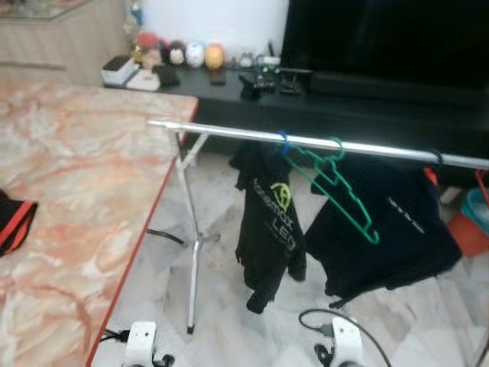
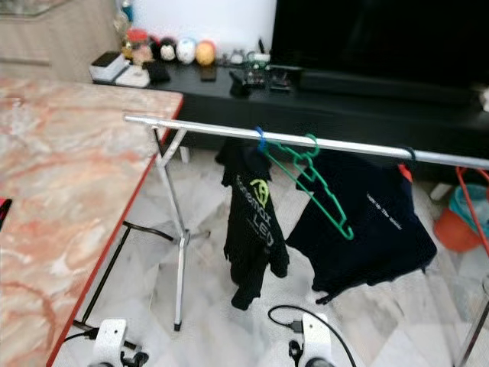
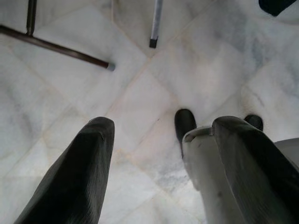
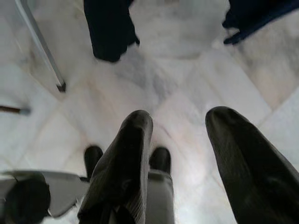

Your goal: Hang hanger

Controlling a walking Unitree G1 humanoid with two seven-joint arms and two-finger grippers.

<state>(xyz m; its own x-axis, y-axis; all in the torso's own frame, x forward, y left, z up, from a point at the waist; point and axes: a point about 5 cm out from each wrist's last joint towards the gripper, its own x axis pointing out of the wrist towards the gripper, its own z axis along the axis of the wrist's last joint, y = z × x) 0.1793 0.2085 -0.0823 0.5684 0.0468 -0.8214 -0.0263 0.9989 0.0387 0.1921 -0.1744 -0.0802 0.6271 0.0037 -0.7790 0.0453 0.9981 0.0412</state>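
Green hanger hooked on the silver rail of the clothes rack, tilted, long axis running down and toward the robot's right, between 2 black T-shirts: 1 with yellow-green print, 1 darker and wider. Ahead of and well above both arms, slightly nearer the right. Left end effector spread open, empty, pointing at the marble floor. Right end effector likewise open, holding nothing, above the floor. Marble bench on the left. Hanging apparently done already.
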